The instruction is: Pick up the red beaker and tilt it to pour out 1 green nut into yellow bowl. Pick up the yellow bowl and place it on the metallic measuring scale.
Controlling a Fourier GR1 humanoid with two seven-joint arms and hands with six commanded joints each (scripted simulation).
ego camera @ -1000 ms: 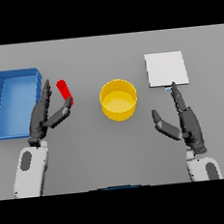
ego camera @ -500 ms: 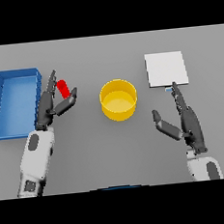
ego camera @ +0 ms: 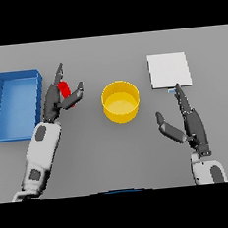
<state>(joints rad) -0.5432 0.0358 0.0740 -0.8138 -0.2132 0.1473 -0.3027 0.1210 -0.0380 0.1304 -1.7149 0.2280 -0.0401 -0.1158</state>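
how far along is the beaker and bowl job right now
Nothing looks finished. The left hand has its fingers and thumb on either side of the red beaker, not clearly closed on it. The yellow bowl sits on the table with no nut visible inside, beside the metallic scale. Grasping, pouring and moving the bowl remain. The right hand rests open.

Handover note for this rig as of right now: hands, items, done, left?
Left robot hand: open, fingers and thumb either side of the red beaker, no firm grip visible.
Right robot hand: open, idle near the metallic measuring scale.
Yellow bowl: on the table at centre, no nut visible in it.
Blue bin: far left.
Done: reach to the beaker.
Left: grasp, pour one green nut into the bowl, move the bowl onto the scale.
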